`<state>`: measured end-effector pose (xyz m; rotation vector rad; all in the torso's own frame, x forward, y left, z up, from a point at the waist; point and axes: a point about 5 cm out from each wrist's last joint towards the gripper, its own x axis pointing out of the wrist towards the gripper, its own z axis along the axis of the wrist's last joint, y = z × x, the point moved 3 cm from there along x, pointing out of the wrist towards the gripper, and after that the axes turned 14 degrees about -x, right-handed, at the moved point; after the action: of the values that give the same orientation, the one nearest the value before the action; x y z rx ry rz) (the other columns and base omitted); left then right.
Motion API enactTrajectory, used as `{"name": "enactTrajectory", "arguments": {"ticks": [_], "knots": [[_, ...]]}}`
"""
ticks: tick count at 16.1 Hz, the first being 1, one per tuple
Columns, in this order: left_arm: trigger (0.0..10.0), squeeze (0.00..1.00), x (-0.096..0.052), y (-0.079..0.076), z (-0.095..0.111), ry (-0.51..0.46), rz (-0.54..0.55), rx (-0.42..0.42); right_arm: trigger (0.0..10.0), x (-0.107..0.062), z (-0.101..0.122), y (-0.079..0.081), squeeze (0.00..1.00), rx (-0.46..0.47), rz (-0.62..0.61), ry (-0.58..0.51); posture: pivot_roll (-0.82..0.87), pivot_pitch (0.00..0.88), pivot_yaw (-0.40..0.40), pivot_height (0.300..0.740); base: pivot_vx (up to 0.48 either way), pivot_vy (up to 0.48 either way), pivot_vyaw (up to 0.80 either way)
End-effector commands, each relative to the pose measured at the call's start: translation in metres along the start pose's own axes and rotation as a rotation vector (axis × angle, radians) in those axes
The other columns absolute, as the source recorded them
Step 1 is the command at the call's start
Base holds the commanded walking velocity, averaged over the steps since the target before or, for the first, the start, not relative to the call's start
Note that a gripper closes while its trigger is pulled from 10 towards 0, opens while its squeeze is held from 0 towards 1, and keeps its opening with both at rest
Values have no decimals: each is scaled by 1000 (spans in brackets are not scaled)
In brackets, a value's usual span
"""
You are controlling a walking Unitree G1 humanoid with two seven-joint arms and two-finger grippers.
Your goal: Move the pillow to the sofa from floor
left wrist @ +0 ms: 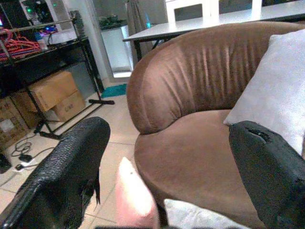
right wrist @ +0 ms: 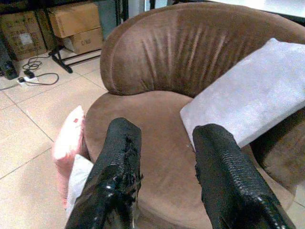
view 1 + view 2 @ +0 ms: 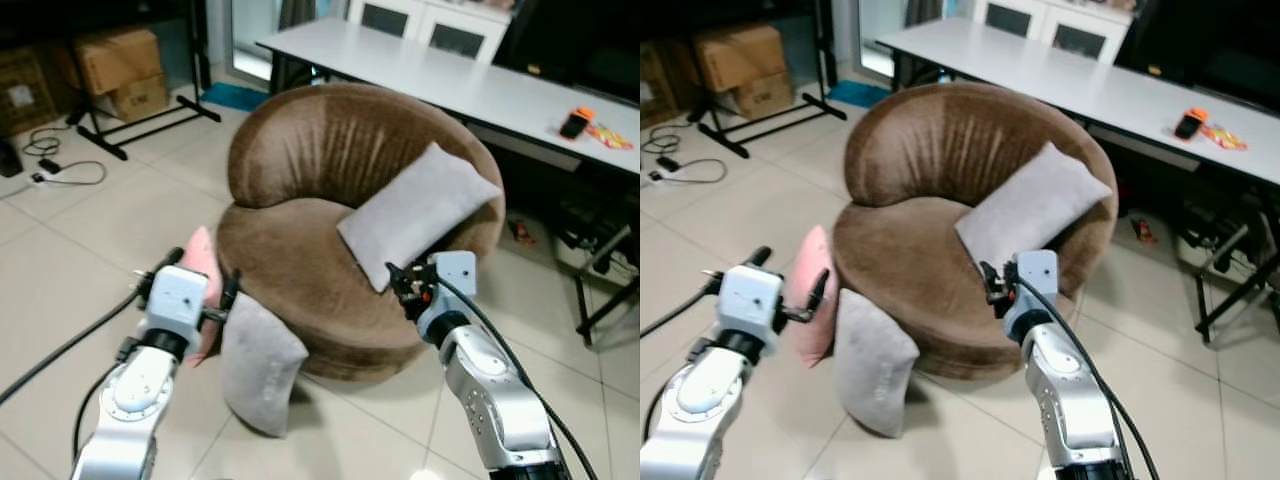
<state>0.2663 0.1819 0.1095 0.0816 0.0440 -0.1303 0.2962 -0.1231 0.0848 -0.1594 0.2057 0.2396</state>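
Pink pillow (image 3: 810, 295) half-hidden behind left hand (image 3: 790, 290)

Tiled floor (image 3: 90, 260) with brown sofa (image 3: 330, 200), grey pillow (image 3: 262, 365), pink pillow (image 3: 812, 290)

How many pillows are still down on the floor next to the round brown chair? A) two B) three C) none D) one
A: a pink pillow and a grey pillow lean on the floor against the brown sofa; another grey pillow already lies on it.

Head stereo pair looks down, forward; wrist cameras sit low, perhaps closer; all share brown sofa (image 3: 330, 250).
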Motion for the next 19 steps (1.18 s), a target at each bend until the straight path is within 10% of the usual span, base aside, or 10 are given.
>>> {"name": "enactTrajectory", "arguments": {"ticks": [1, 19], "knots": [[10000, 0, 5, -11, 4, -18, -51, -10, 10000, -4, -1, -13, 0, -9, -54, -1, 6, 0, -67, 740, 0, 0, 0], [10000, 0, 4, 1, 5, -29, -62, -21, 10000, -4, 0, 0, 0, -58, -24, -28, 20, 0, -61, 740, 307, 0, 558]]}}
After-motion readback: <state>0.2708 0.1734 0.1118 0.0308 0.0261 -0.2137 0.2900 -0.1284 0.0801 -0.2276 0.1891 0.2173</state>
